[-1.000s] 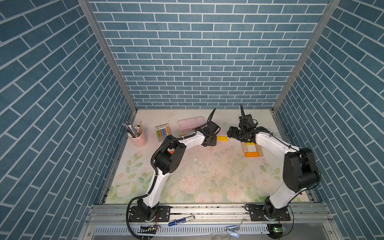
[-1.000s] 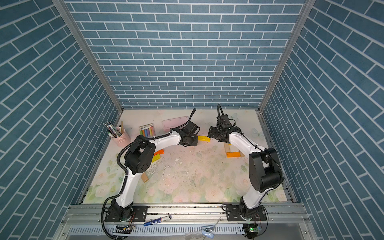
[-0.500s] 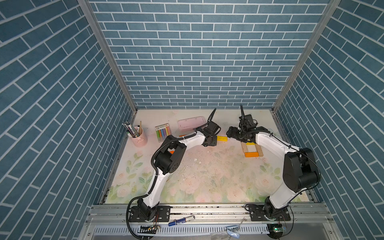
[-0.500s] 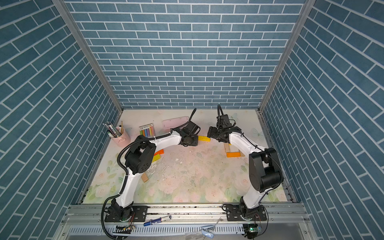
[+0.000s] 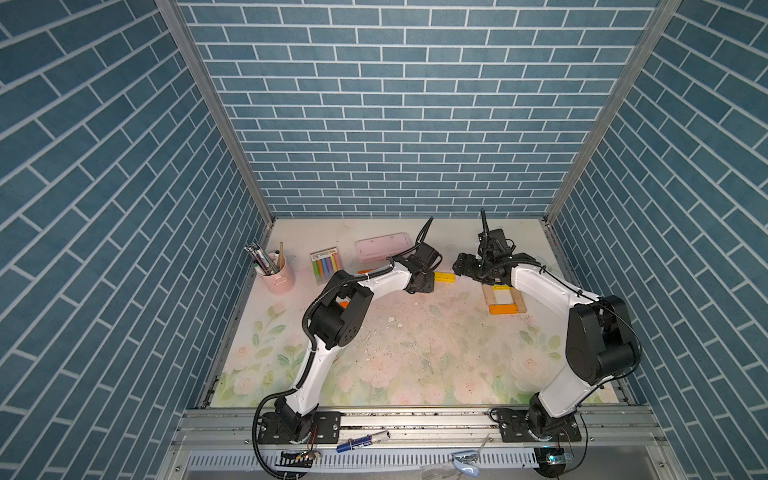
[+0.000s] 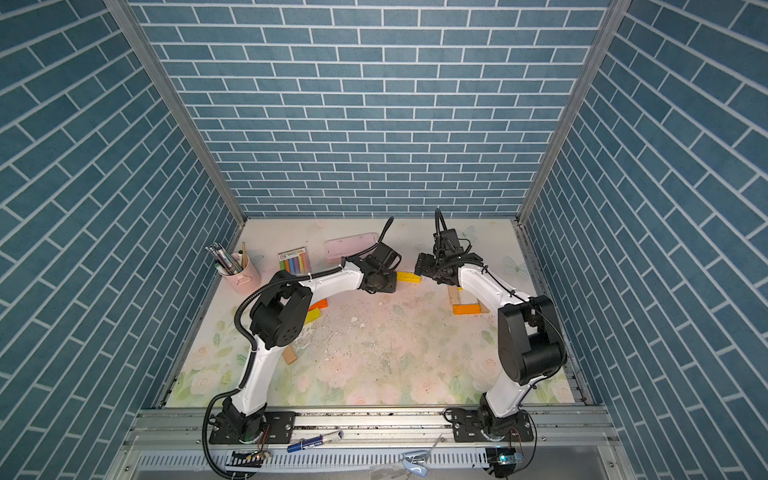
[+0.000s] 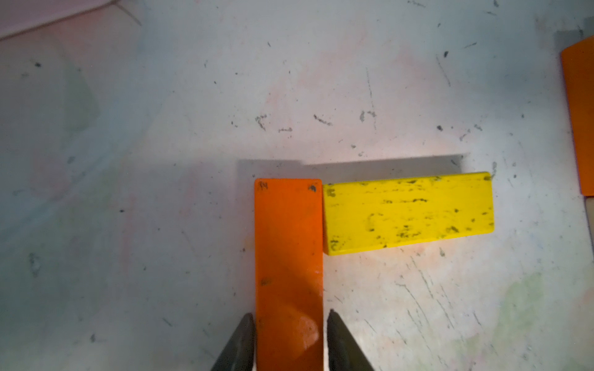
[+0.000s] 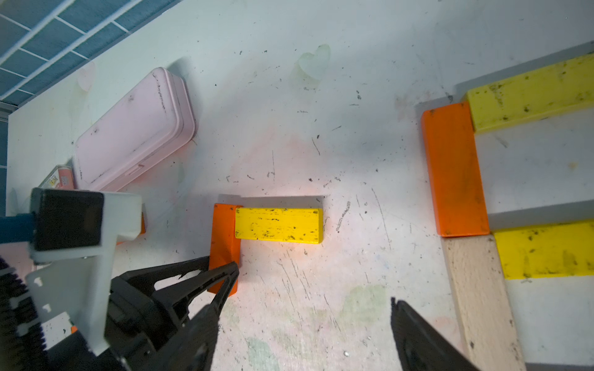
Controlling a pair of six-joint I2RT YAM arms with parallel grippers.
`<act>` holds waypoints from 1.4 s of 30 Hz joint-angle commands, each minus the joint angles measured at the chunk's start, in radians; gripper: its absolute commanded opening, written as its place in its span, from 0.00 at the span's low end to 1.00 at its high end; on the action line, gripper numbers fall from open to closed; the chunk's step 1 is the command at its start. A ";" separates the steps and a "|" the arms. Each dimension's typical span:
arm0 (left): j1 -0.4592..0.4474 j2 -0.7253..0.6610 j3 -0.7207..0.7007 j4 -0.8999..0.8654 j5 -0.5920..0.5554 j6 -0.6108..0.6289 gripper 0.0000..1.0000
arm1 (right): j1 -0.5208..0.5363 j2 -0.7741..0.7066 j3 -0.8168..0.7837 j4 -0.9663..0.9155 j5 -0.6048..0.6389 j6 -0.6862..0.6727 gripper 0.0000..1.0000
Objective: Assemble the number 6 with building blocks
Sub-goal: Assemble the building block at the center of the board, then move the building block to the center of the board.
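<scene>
In the left wrist view an orange block (image 7: 289,257) lies flat on the table. A yellow block (image 7: 408,213) butts against its side at a right angle near its far end. My left gripper (image 7: 291,316) straddles the orange block's near end, open by a sliver, with a thin gap at one finger. Both top views show the yellow block (image 5: 444,277) (image 6: 408,277) between the two grippers. My right gripper (image 8: 307,302) hangs wide open over bare table beside this pair. Past it lies a partial figure: an orange block (image 8: 454,170), two yellow ones (image 8: 530,93) and a tan one (image 8: 482,305).
A pink case (image 5: 382,246), a chalk pack (image 5: 326,265) and a pink cup of pens (image 5: 277,274) stand at the back left. Loose orange (image 6: 318,305), yellow (image 6: 311,318) and tan (image 6: 289,356) blocks lie under the left arm. Walls close in on three sides.
My left gripper's jaws have eased apart off the orange block. Neither arm has visibly moved, and the right gripper stays wide open.
</scene>
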 commanded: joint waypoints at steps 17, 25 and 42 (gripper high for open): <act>0.093 -0.360 -0.099 -0.128 0.019 0.026 0.89 | -0.009 -0.134 0.103 -0.024 0.126 -0.172 0.92; 0.234 -0.723 -0.420 -0.191 -0.057 0.042 0.91 | 0.032 -0.029 0.113 0.192 -0.015 -0.194 0.91; 0.444 -0.858 -0.668 -0.209 -0.173 0.065 0.90 | 0.254 0.229 0.170 0.292 -0.166 -0.272 0.87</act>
